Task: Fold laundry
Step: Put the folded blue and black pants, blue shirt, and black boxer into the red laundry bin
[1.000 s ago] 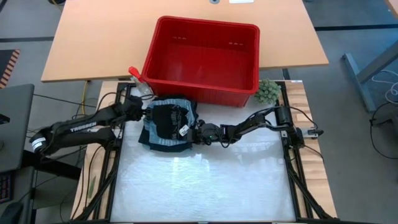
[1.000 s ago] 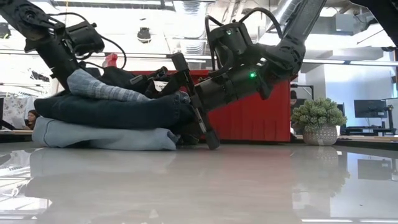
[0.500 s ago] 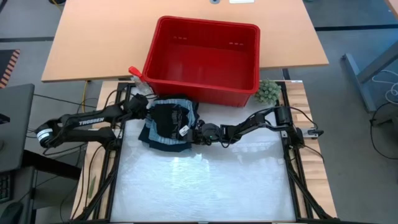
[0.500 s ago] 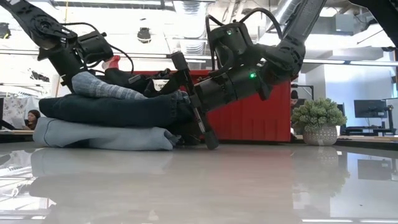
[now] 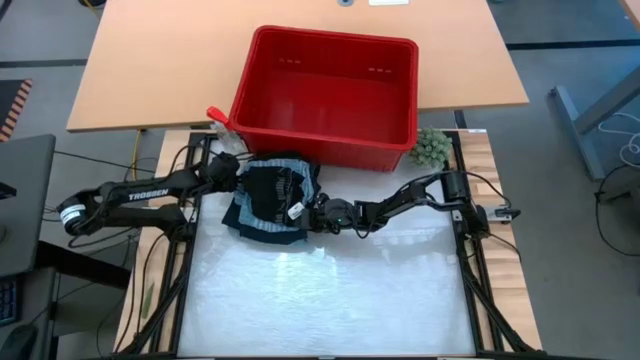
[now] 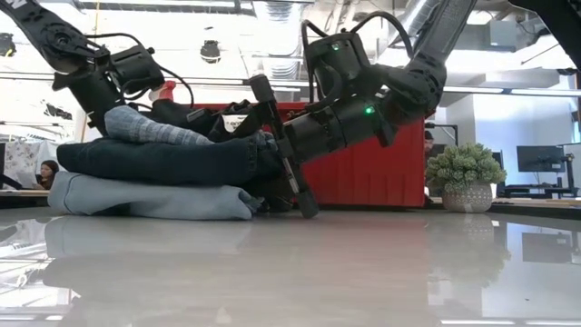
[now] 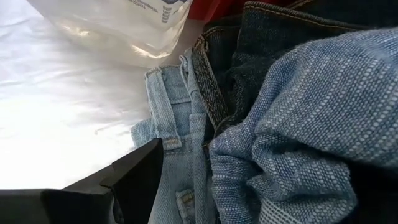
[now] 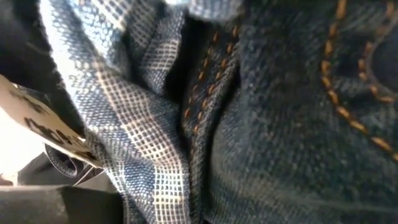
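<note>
The laundry sits in a folded stack on the white desk, just in front of the red basket's near wall and toward its left corner. In the low view the stack shows its layers: light blue jeans at the bottom, dark navy jeans on them, a grey-blue woven piece above, and a black garment on top. A white tag lies at the stack's right edge, on the side away from the basket. The left end effector is at the stack's left edge, close to the basket's left corner; its fingers are spread, one dark finger showing in the left wrist view beside the light denim waistband, with nothing pinched between them. The right end effector reaches in low from the right and presses against the stack's right side, close by the tag; its fingers stand spread, tilted shallowly down to the desk, up against the cloth. The right wrist view is filled with checked blue weave and dark denim with orange stitching. A small green potted plant rests by the basket's right near corner, well apart from the stack. A clear plastic bottle with a red top stands at the basket's left near corner.
</note>
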`<state>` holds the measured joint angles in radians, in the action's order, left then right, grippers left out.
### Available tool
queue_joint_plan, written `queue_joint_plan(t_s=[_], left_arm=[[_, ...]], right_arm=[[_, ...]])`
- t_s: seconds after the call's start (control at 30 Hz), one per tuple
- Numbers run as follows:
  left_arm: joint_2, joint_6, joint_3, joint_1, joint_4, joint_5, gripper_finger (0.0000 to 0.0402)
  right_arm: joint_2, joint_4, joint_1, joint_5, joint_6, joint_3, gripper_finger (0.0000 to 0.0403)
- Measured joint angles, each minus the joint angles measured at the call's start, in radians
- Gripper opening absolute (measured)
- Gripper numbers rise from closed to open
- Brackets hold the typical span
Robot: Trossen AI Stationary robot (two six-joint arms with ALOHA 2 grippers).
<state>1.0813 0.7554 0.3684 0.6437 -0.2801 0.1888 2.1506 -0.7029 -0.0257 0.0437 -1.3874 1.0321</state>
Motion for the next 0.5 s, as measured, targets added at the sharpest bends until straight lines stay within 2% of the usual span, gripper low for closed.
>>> queue_joint_plan(t_s=[0.17,0.3,0.4,0.5], left_arm=[[0.000,0.065,-0.018,-0.055,0.019,-0.001,0.0295],[0.000,0.111,-0.024,-0.118,0.027,-0.020,0.0295],[-0.022,0.144,-0.030,-0.166,0.025,-0.084,0.0295],[-0.058,0.176,-0.036,-0.222,0.000,-0.138,0.0295]], right_arm=[[0.000,-0.022,0.000,-0.006,0.011,0.000,0.0296],[-0.007,-0.039,0.001,-0.057,0.022,-0.001,0.0296],[-0.037,0.010,-0.003,-0.101,0.064,-0.002,0.0296],[-0.094,0.137,-0.004,-0.118,0.140,-0.002,0.0296]])
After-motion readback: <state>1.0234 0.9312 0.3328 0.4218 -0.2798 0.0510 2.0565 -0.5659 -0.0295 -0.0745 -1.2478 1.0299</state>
